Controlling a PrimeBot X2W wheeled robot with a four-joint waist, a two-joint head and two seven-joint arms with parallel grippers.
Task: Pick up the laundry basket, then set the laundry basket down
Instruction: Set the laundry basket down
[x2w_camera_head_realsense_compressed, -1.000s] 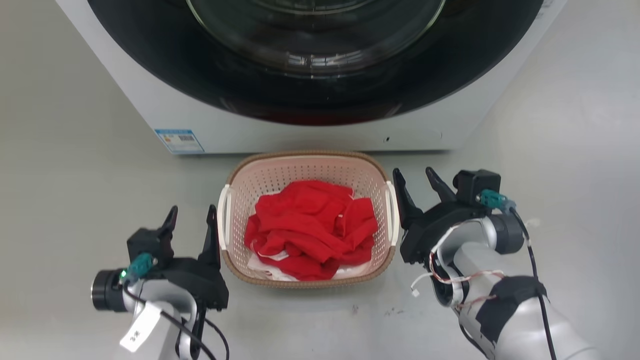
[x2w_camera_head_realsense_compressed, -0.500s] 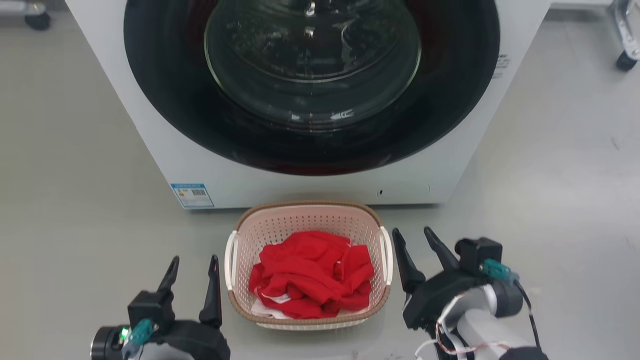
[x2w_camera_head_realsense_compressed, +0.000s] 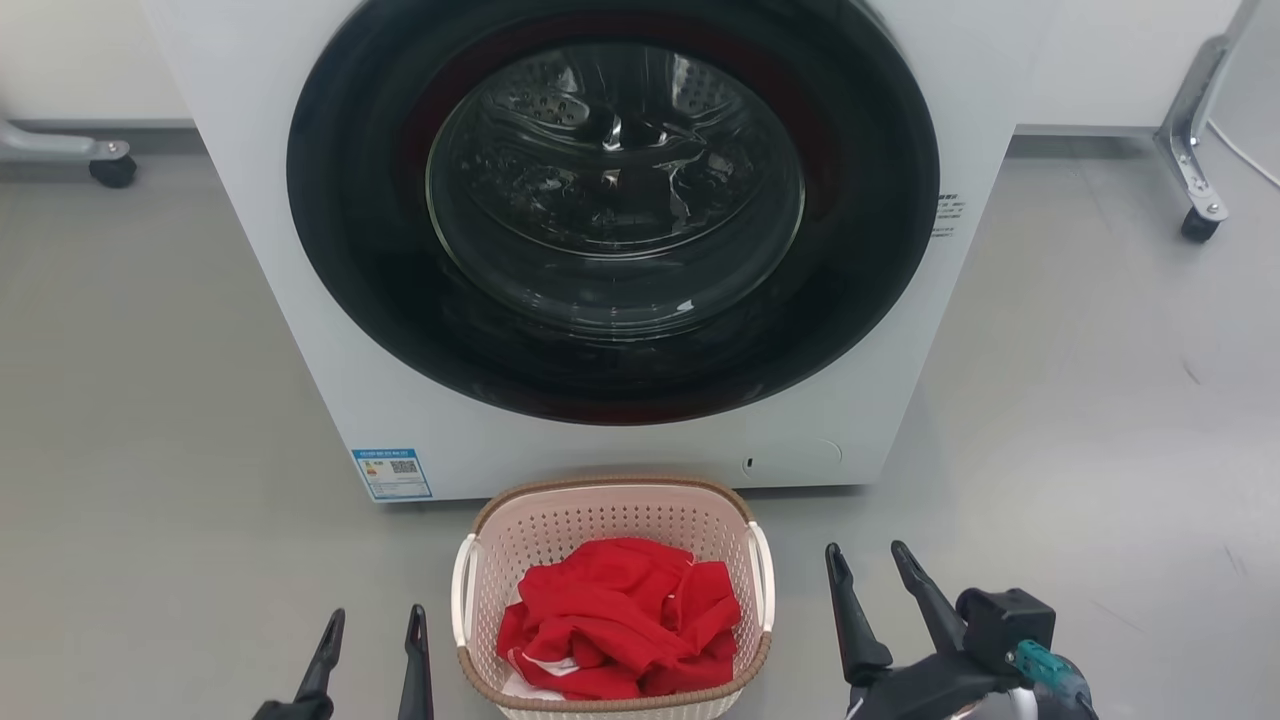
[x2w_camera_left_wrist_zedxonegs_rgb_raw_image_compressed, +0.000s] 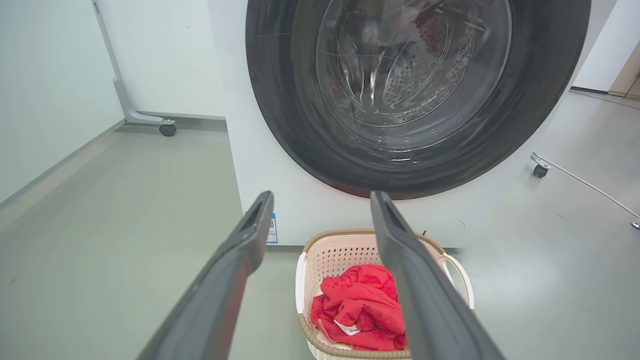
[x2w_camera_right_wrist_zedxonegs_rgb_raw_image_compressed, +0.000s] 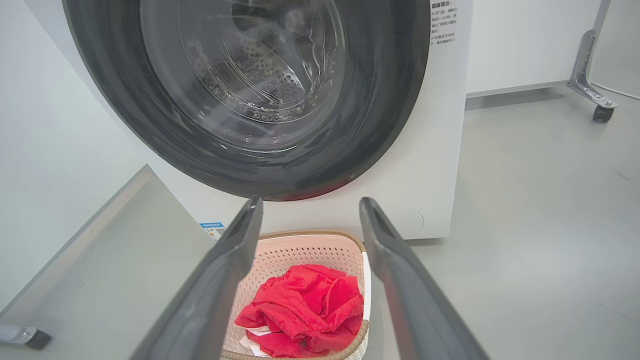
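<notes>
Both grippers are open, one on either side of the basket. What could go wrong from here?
The left gripper and right gripper stand apart from the white handles of the laundry basket. If one catches first, it may tip and spill the red clothes. It sits close to the washer, so a forward nudge could bump them together.

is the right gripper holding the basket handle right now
No, the right gripper is open beside the laundry basket, with bare floor between its fingers and the basket's white handle.

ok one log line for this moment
laundry basket on floor before washer | left tool open beside it | right tool open beside it
</notes>
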